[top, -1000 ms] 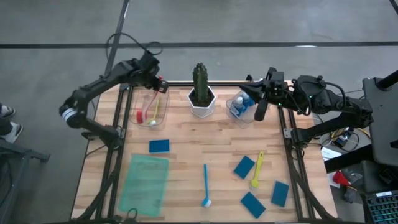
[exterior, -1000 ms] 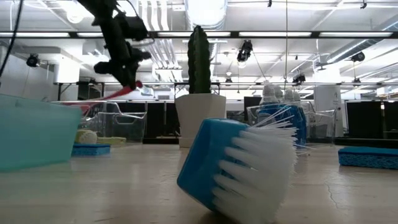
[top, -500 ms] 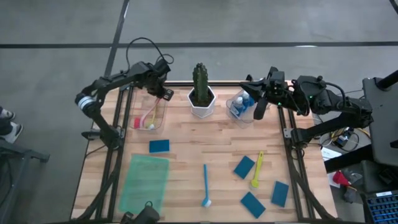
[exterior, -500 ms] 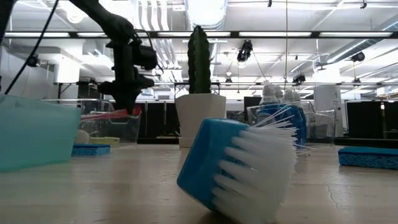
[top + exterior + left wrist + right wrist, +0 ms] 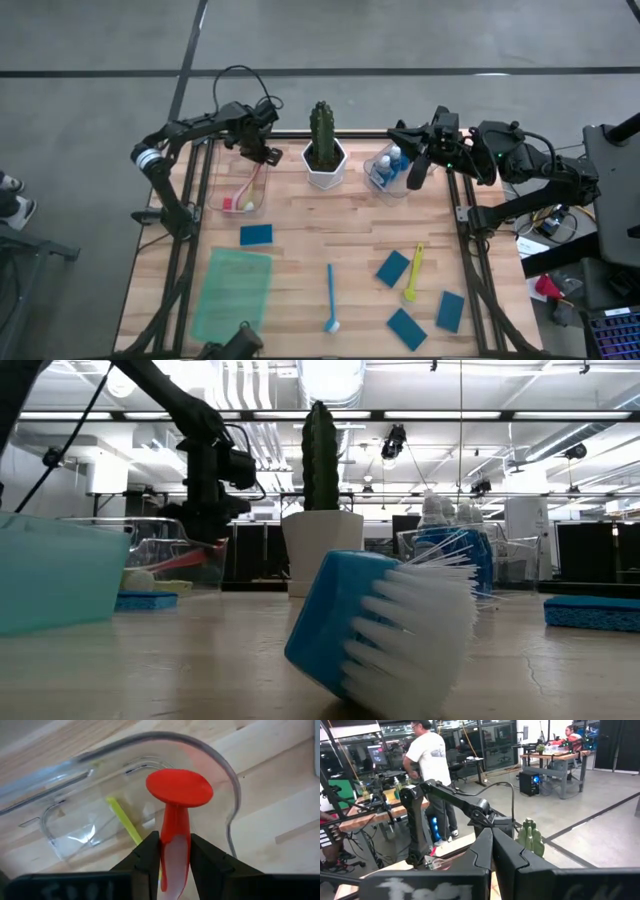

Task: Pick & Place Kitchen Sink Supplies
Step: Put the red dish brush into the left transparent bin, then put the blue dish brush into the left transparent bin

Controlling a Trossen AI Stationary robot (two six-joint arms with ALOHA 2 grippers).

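My left gripper [image 5: 262,152] hangs over the far end of a clear bin [image 5: 240,186] at the table's far left and is shut on the pink brush [image 5: 243,188]. The brush slants down into the bin beside the lime brush [image 5: 125,818]. In the low view the gripper [image 5: 205,525] stands above the bin [image 5: 180,555]. My right gripper [image 5: 417,172] hovers, shut, at the right of a second clear bin [image 5: 386,172] that holds blue bottles. On the table lie the blue brush [image 5: 330,297], the yellow brush [image 5: 414,270] and several teal sponges [image 5: 256,235]. My left gripper pinches the pink brush's handle [image 5: 173,842] between its two fingers, coming from above and slanting down into the bin. The brush runs on past the fingertips, and its bristle end [image 5: 179,787] is down inside the bin. Whether that end touches the floor, I cannot tell.
The cactus in its white pot [image 5: 323,150] stands between the two bins. The green tray [image 5: 232,293] lies at the near left. Sponges [image 5: 392,268] [image 5: 406,328] [image 5: 450,311] lie at the near right. People stand in the room beyond the table [image 5: 427,755].
My left gripper has gone down and a little toward the cactus, carrying the pink brush from above the bin's rim down into the bin. The brush now slants lower inside it. My right arm has kept still.
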